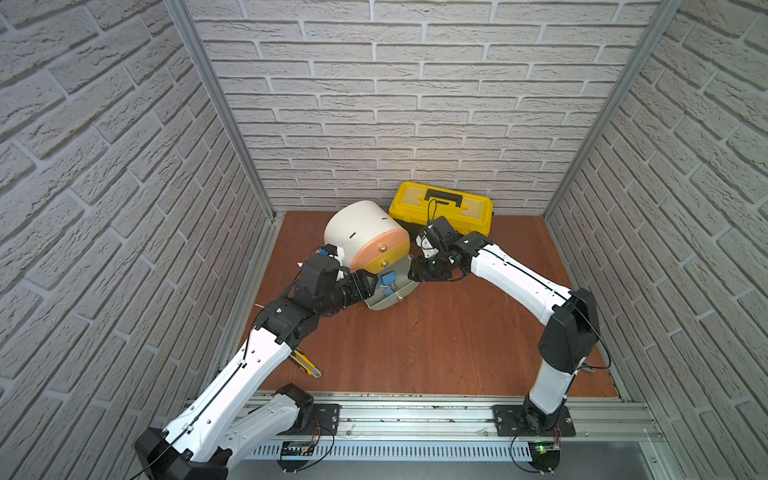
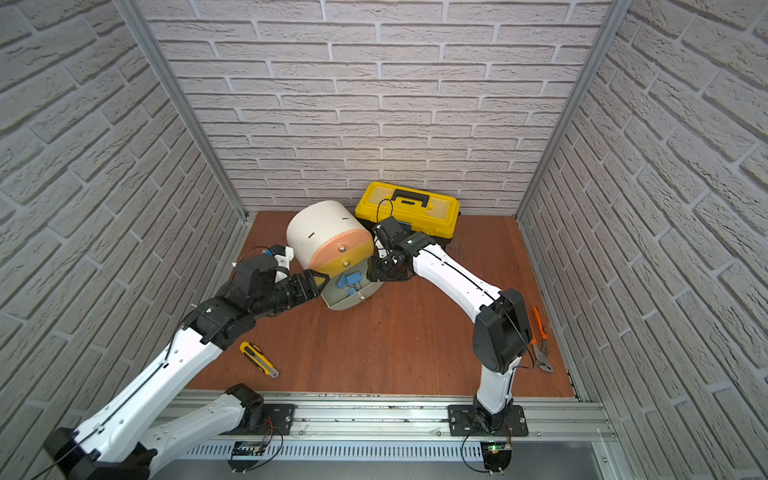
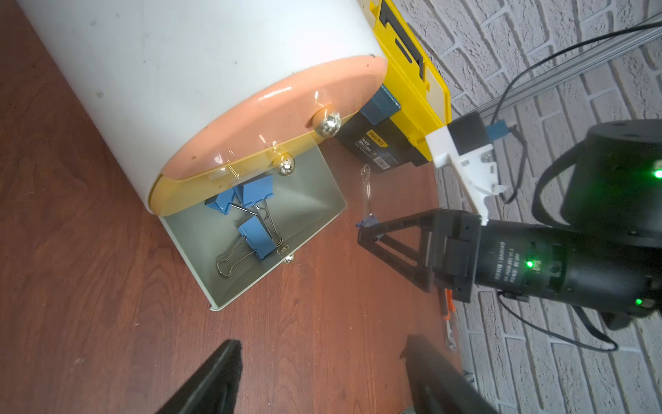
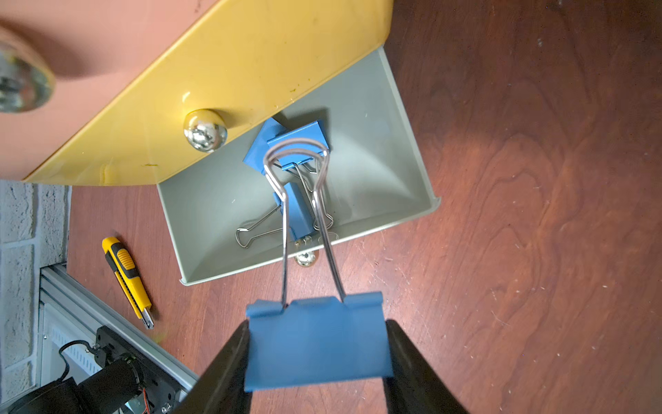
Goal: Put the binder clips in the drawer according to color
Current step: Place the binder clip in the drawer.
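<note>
- While the right gripper is clamped on a blue binder clip, its black fingers pressing the two narrow ends of the folded metal body, the clip's thin wire handles stick out ahead toward the open drawer.
- That held clip hangs above the wooden table, near the drawer's edge and not inside it.
- The left gripper stands open — its two dark, wedge-shaped fingers are spread wide with only bare wood between them — near the other side of the same drawer.
- The cabinet is a smooth white plastic drum lying on its curved side.
- Its peach front and yellow front are pushed in; each carries a small shiny round knob.
- The grey drawer, lowest of the three, is pulled out: a shallow matte tray with sloping walls.
- Inside it lie more blue clips, heaped together near the middle with their silvery handles splayed and crossing.
- Behind the cabinet sits a boxy yellow toolbox with a black handle.
- A yellow-and-black utility knife lies flat near the left arm; orange-handled pliers lie by the right arm's elbow.
</note>
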`<state>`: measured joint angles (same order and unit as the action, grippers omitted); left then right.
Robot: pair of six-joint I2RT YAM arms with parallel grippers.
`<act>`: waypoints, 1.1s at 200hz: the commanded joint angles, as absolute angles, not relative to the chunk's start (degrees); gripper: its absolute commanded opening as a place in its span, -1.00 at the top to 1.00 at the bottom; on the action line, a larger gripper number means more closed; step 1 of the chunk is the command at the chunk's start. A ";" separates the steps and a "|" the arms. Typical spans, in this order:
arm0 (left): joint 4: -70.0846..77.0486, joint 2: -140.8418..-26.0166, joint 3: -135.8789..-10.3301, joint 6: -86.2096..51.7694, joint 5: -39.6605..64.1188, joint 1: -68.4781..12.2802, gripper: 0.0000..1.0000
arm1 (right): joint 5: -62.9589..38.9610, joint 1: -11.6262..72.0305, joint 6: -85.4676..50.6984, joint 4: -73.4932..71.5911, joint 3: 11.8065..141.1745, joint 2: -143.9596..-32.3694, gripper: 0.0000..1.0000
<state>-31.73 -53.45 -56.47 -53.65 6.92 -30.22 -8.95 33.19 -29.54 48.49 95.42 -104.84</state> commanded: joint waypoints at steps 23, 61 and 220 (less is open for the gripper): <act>-32.44 -51.61 -55.39 -53.17 7.44 -28.90 -0.52 | -9.75 33.67 -31.11 46.78 99.16 -107.62 0.23; -32.47 -51.74 -55.29 -53.09 8.33 -27.90 -0.52 | -10.17 33.66 -31.53 46.24 100.48 -108.97 0.08; -33.65 -52.47 -55.23 -53.25 9.46 -26.39 -0.52 | -10.89 33.52 -32.01 45.67 102.60 -108.20 -0.05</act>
